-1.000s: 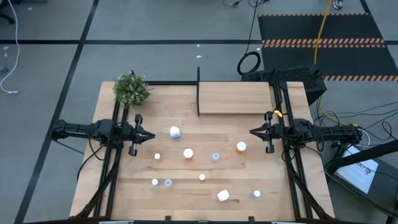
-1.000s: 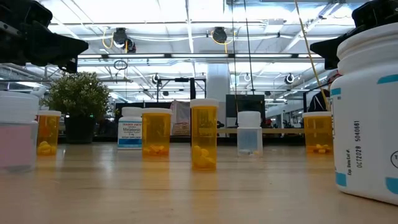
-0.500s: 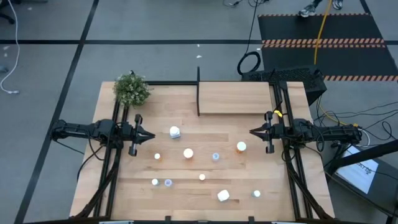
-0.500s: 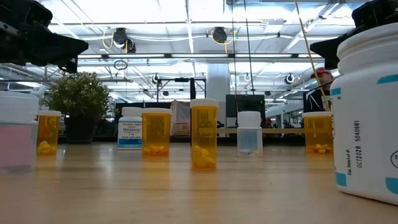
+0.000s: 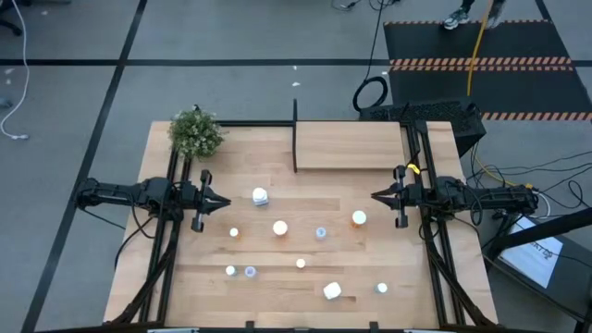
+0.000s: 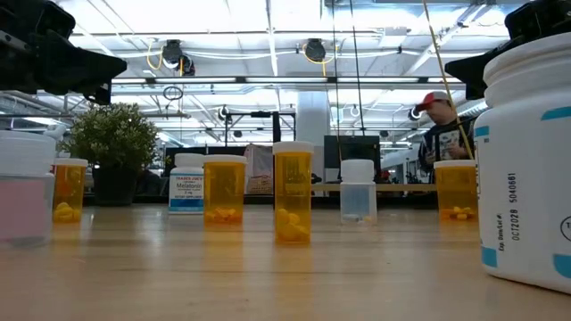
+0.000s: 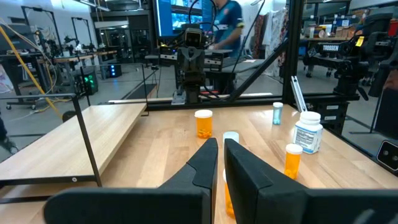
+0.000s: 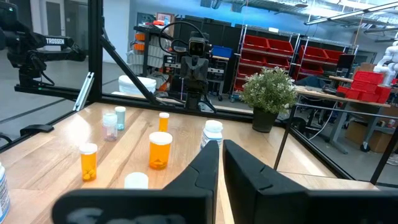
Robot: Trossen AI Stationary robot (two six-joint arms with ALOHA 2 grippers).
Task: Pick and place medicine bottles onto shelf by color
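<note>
Medicine bottles stand upright and scattered on the tabletop: orange ones (image 5: 279,228) (image 5: 359,218), small pale-blue ones (image 5: 321,232) (image 5: 250,271), and white ones (image 5: 260,196) (image 5: 332,290). The shelf (image 5: 350,146), a light wooden board with a thin black post (image 5: 295,111), sits at the table's far edge and holds nothing. My left gripper (image 5: 226,201) hangs shut at the table's left side, pointing level toward the middle. My right gripper (image 5: 376,196) hangs shut at the right side, facing it. Both are above the table, clear of every bottle.
A green bushy plant (image 5: 196,132) stands at the table's far left corner. Black frame rails (image 5: 166,240) (image 5: 435,250) run along both sides under the arms. A person (image 6: 443,125) is in the room beyond the table.
Neither arm and no bottle has moved. A person has walked into sight in the room behind the table.
</note>
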